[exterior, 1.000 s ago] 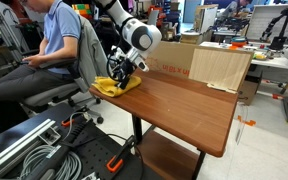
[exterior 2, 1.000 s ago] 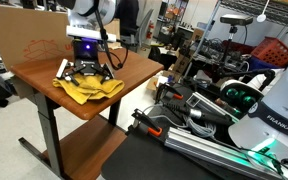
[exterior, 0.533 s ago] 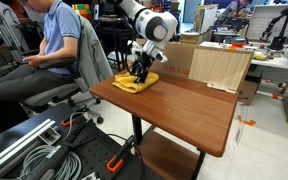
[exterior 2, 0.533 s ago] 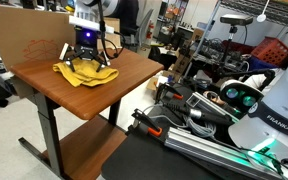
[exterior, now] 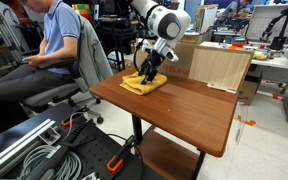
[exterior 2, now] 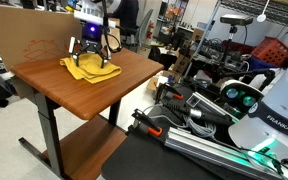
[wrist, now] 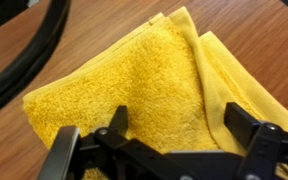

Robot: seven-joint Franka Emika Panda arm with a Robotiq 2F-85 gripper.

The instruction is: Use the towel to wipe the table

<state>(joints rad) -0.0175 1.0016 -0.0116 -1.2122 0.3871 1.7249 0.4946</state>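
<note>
Counter (exterior: 199,115) is a wood-top desk, seen in both exterior views. Man in blue shirt (exterior: 56,35) sits in an office chair (exterior: 84,62) just beside one end of it, facing away. Cardboard panel (exterior: 220,66) stands along the counter's far edge. Franka arm (exterior: 156,18) comes down over the end nearest the man. Yellow towel (exterior: 144,84) lies folded in layers, flat on the wood at that end, near the far edge and just in front of the panel. In an exterior view the towel (exterior 2: 89,68) sits toward the back of the counter (exterior 2: 69,98), directly under the wrist. Wrist view: fingers (wrist: 118,120) spread wide, one either side of frame, tips down on the towel (wrist: 154,80), nothing pinched between them. Can't tell how hard they press
</note>
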